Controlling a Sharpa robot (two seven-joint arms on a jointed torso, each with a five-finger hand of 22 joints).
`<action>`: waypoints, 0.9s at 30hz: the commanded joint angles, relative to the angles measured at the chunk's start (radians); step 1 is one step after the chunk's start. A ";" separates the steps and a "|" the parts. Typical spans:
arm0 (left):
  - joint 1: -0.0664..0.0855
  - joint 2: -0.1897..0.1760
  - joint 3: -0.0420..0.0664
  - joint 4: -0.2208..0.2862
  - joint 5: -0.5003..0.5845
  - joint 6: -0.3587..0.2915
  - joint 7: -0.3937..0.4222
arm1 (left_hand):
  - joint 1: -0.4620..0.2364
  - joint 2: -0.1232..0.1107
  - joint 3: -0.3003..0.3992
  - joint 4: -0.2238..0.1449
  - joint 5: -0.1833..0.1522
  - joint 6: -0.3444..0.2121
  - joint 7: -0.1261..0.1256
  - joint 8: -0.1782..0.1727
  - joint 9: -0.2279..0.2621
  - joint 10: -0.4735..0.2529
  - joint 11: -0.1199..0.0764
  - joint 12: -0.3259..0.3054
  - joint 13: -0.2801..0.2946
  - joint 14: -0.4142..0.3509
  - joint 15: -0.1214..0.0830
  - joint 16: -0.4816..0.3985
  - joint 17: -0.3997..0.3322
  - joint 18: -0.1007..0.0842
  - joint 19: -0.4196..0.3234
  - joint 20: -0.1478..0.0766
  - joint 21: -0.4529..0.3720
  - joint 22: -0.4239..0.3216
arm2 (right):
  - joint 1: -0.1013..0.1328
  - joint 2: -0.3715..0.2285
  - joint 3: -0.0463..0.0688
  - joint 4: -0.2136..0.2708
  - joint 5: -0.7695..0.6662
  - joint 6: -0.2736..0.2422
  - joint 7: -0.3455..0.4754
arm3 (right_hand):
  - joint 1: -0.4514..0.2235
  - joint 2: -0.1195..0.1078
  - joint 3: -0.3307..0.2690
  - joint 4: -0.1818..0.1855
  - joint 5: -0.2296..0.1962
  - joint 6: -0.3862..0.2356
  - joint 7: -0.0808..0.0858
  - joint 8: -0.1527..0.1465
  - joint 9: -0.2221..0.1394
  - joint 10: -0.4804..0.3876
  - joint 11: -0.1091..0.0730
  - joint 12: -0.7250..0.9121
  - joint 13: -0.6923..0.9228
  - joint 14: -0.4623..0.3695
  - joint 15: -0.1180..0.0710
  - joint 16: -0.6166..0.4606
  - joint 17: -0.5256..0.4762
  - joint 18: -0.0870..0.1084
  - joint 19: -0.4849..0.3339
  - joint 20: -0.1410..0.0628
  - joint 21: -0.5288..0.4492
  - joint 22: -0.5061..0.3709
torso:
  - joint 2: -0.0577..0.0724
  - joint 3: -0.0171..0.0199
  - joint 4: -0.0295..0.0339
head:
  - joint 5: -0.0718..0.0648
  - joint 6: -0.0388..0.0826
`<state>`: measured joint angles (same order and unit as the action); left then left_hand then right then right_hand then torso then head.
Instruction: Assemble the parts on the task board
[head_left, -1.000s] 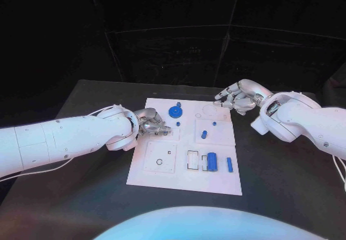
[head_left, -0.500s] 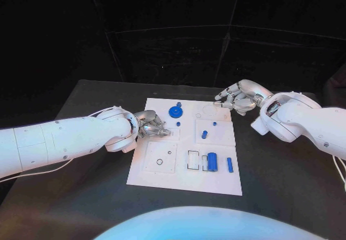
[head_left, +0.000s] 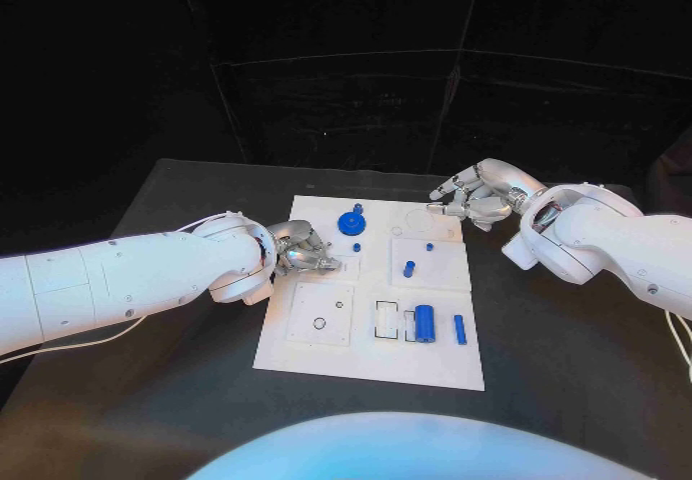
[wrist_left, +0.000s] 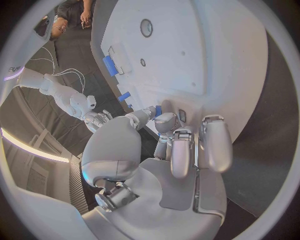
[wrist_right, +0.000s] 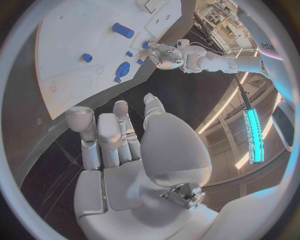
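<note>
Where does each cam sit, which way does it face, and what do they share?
Head view: on the robot's head, looking down at the task board; both arms, left hand, right hand.
Left wrist view: behind the left hand, facing along the board; far right hand too.
Right wrist view: behind the right hand, facing the board; far left hand too.
Shared: board.

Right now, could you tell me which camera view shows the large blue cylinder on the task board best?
The head view: the large blue cylinder lies unobstructed beside an open slot at the near end of the task board. The right wrist view does not show it; the left wrist view catches it at a slant.
</note>
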<state>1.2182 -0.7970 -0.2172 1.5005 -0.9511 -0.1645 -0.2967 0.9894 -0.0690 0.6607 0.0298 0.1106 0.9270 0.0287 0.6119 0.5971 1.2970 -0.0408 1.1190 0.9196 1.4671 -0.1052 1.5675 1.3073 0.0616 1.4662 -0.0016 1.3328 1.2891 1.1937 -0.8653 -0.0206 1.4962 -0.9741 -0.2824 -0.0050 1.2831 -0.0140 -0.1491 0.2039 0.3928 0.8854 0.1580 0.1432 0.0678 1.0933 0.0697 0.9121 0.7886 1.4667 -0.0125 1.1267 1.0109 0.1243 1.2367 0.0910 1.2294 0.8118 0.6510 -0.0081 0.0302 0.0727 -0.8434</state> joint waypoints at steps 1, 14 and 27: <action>0.000 0.000 -0.001 0.002 0.014 0.011 -0.001 | -0.015 0.003 0.021 -0.005 0.008 -0.001 0.003 -0.001 -0.001 -0.003 0.000 -0.001 -0.001 0.104 0.005 0.003 0.264 0.004 0.014 0.010 -0.001 0.002 | 0.002 0.000 0.001 0.001 0.003 0.005 0.007 | -0.002 0.002 0.001 0.007 0.007 -0.005 0.000 0.005 0.000 -0.004 0.000 0.003 -0.001 -0.003 0.001 -0.005 0.001 0.012 -0.004 0.003 -0.006 -0.001 | 0.000 -0.0002 -0.0001 | -0.001 0.001; 0.002 -0.003 -0.001 0.007 0.028 0.010 0.006 | -0.037 0.012 0.190 -0.064 0.079 -0.014 0.010 0.020 0.009 0.001 0.004 -0.001 -0.003 0.104 0.008 0.003 0.264 0.003 0.016 0.012 0.001 0.009 | 0.002 0.001 0.000 0.000 0.003 0.006 0.008 | -0.002 0.002 0.001 0.007 0.007 -0.005 0.000 0.005 0.000 -0.004 0.000 0.003 -0.001 -0.003 0.001 -0.005 0.001 0.012 -0.004 0.003 -0.006 -0.001 | 0.000 -0.0002 0.0000 | 0.000 0.000; 0.007 -0.010 0.000 0.012 0.029 0.024 0.009 | -0.062 0.006 0.239 -0.089 0.094 -0.010 0.007 0.039 0.018 0.007 0.002 0.003 -0.002 0.104 0.006 0.003 0.264 0.003 0.016 0.011 0.002 0.013 | 0.002 0.002 0.000 0.000 0.003 0.007 0.011 | -0.002 0.002 0.000 0.008 0.010 -0.005 0.000 0.005 0.000 -0.004 0.000 0.004 -0.001 -0.002 0.001 -0.006 0.002 0.013 -0.005 0.003 -0.008 -0.003 | 0.000 -0.0002 0.0005 | -0.001 -0.001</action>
<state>1.2229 -0.8061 -0.2180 1.5099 -0.9285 -0.1561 -0.2962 0.9332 -0.0689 0.7716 0.0614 0.2012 0.9165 0.0398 0.6470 0.6139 1.2976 -0.0409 1.1190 0.9174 1.4651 -0.1033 1.5675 1.3073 0.0616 1.4667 0.0049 1.3328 1.3005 1.1937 -0.8643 -0.0207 1.4952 -0.9735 -0.2807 -0.0043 1.2831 -0.0140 -0.1491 0.2039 0.4008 0.8854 0.1580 0.1432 0.0678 1.0933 0.0697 0.9121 0.7886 1.4667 -0.0125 1.1267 1.0116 0.1243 1.2367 0.0910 1.2252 0.8094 0.6511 -0.0083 0.0300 0.0722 -0.8442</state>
